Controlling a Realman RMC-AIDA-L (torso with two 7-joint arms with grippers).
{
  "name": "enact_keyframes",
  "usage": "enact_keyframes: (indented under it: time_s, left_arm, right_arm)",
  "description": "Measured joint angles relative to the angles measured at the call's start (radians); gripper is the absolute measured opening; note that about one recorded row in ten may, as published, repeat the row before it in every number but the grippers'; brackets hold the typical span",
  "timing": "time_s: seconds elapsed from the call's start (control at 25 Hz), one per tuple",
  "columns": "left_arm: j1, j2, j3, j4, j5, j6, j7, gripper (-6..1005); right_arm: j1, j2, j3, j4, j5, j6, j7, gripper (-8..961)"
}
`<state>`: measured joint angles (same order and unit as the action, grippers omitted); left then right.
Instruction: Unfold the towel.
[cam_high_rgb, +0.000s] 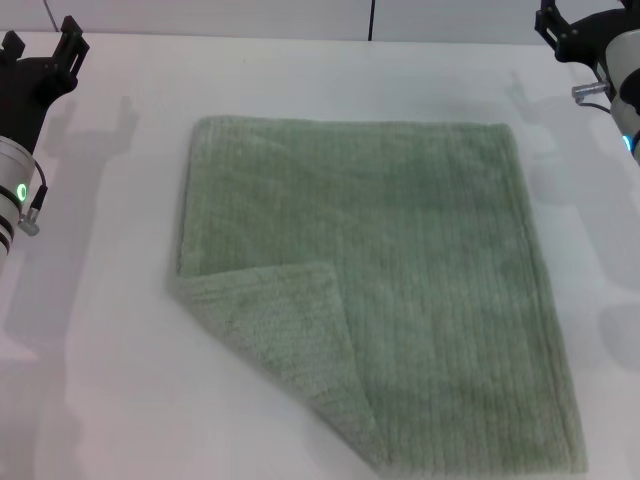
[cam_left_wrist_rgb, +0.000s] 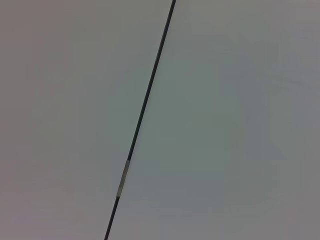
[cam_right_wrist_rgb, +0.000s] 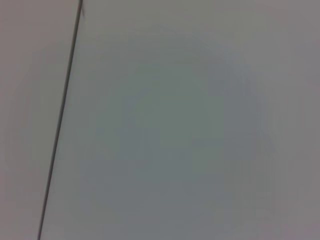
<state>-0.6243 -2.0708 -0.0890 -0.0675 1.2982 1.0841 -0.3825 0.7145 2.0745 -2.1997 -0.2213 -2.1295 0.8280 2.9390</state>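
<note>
The sage-green towel (cam_high_rgb: 400, 260) lies flat in the middle of the white table (cam_high_rgb: 100, 380) in the head view. Its near-left corner (cam_high_rgb: 285, 330) is folded over onto the cloth as a triangular flap, showing a paler side. My left gripper (cam_high_rgb: 40, 35) is raised at the far left, open and empty, well apart from the towel. My right gripper (cam_high_rgb: 560, 20) is at the far right corner, also apart from the towel. Neither wrist view shows the towel.
A dark seam (cam_high_rgb: 371, 20) runs through the white surface behind the table. The same kind of thin dark line crosses the left wrist view (cam_left_wrist_rgb: 145, 105) and the right wrist view (cam_right_wrist_rgb: 62, 120).
</note>
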Motion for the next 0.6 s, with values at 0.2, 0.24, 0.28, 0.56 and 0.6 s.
enact_keyframes:
  time_s: [0.2, 0.24, 0.28, 0.56, 0.6]
  left_arm:
    - [0.002, 0.0, 0.0, 0.0, 0.0, -0.004, 0.0, 784]
    - [0.003, 0.0, 0.0, 0.0, 0.0, -0.006, 0.0, 783]
    - [0.003, 0.0, 0.0, 0.0, 0.0, -0.008, 0.0, 783]
    - [0.005, 0.0, 0.0, 0.001, 0.003, -0.017, 0.001, 781]
    - [0.005, 0.0, 0.0, 0.002, 0.004, -0.017, 0.001, 781]
  right_arm:
    - [0.009, -0.001, 0.0, 0.004, 0.0, 0.0, 0.0, 818]
    - [0.009, -0.001, 0.0, 0.004, 0.0, 0.0, 0.0, 818]
    - [0.01, -0.001, 0.0, 0.004, 0.0, 0.001, 0.0, 818]
    - [0.009, -0.001, 0.0, 0.004, 0.001, 0.002, 0.0, 815]
    - [0.008, -0.001, 0.0, 0.004, 0.002, 0.002, 0.0, 815]
